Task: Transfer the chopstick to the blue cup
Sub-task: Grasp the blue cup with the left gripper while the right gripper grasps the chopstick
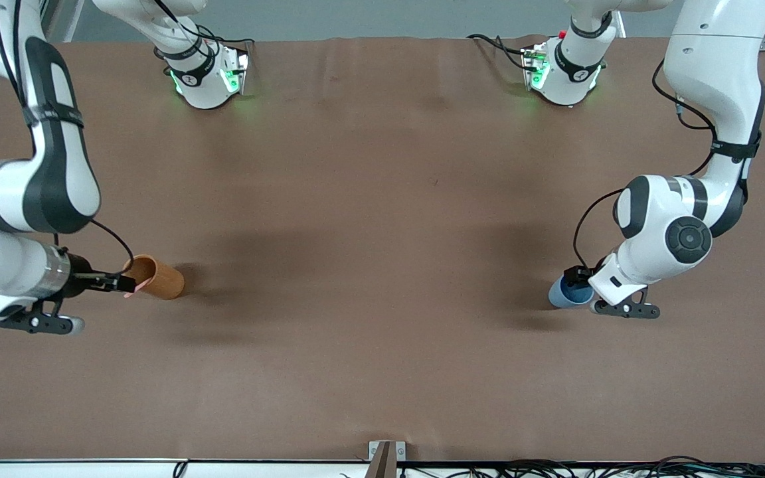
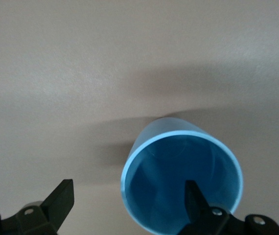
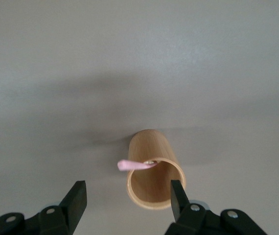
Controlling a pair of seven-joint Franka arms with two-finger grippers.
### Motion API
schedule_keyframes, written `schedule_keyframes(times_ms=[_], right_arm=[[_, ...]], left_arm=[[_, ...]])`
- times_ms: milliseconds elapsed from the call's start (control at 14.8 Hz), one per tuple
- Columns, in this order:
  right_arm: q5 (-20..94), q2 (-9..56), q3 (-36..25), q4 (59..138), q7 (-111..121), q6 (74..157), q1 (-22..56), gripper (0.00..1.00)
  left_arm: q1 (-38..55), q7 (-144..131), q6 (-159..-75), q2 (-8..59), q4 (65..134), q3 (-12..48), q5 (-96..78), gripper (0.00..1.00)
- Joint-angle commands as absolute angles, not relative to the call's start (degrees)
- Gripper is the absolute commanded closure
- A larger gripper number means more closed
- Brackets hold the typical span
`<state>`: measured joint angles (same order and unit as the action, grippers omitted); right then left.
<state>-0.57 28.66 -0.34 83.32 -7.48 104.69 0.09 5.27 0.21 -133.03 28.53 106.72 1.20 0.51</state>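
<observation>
The pale pink chopstick [image 3: 133, 165] leans in the orange-brown cup [image 3: 155, 169], its end poking out over the rim. In the front view the chopstick [image 1: 130, 291] shows beside that cup's [image 1: 160, 279] mouth, toward the right arm's end of the table. My right gripper [image 3: 127, 196] hovers over the cup's rim, open, with nothing held; one finger is over the rim's edge. The blue cup [image 1: 567, 293] stands toward the left arm's end. My left gripper [image 2: 128, 200] is open over the blue cup [image 2: 178, 161], one finger over its opening and the other outside its wall.
The brown table [image 1: 382, 199] is bare between the two cups. Both arms' bases stand along its farther edge. A small metal bracket [image 1: 386, 455] and cables lie at the near edge.
</observation>
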Motion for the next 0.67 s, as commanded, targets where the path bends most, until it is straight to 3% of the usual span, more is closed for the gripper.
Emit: schedule_keyframes(times_ms=[0,67,135,337,607], right_arm=[[-3.0,30.4,-0.2,81.7,-9.7,104.7,0.6,0.4],[-3.3,30.7,-0.2,81.7,-9.7,105.0,0.5,0.45],[-3.3,30.8,-0.2,81.7,-9.7,105.1,0.4,0.53],[-3.1,30.8,-0.2,81.9,-9.8,106.5,0.5,0.68],[-3.0,31.5,-0.1,81.8,-10.4,107.7,0.5,0.74]], left_arm=[[5.1,1.0,-135.3,28.8,107.2,1.4,0.3,0.77],[5.4,1.3,-135.4,28.8,107.1,1.4,0.4,0.91],[5.6,1.3,-135.4,28.9,107.0,1.5,0.4,0.98],[5.5,1.5,-134.7,29.6,105.0,1.5,0.2,1.0],[6.6,-1.6,-131.9,28.2,101.4,2.3,0.1,1.0]])
